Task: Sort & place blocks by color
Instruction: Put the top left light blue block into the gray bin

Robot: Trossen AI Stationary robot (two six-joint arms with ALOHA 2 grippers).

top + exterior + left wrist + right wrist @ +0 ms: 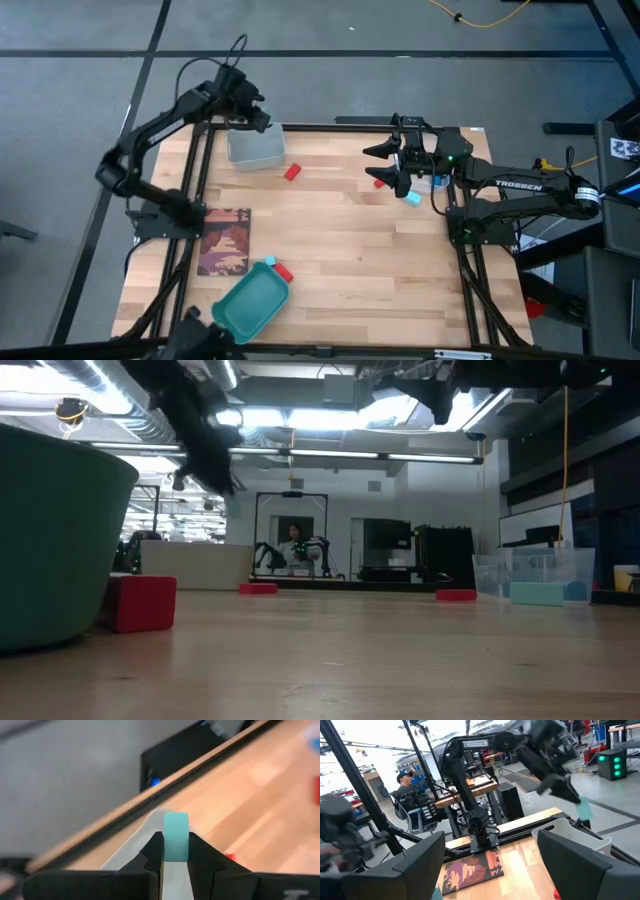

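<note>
wooden table, bare planks, framed in black rail. clear bin at far left corner; teal tray at near edge.

left gripper: above clear bin, jaws narrow, pinching a cyan block; smooth, rectangular, upright between the fingers. step judged: delivery to bin; next calls for release over it.

right gripper: hovering mid-table, jaws wide, empty.

red blocks: loose on table, unsorted.

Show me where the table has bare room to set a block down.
The widest free patch is mid-table, between the red block, the picture card and the teal tray. It is crowded around the right hand, open above two blocks. The left hand holds a cyan block over the clear bin.
</note>
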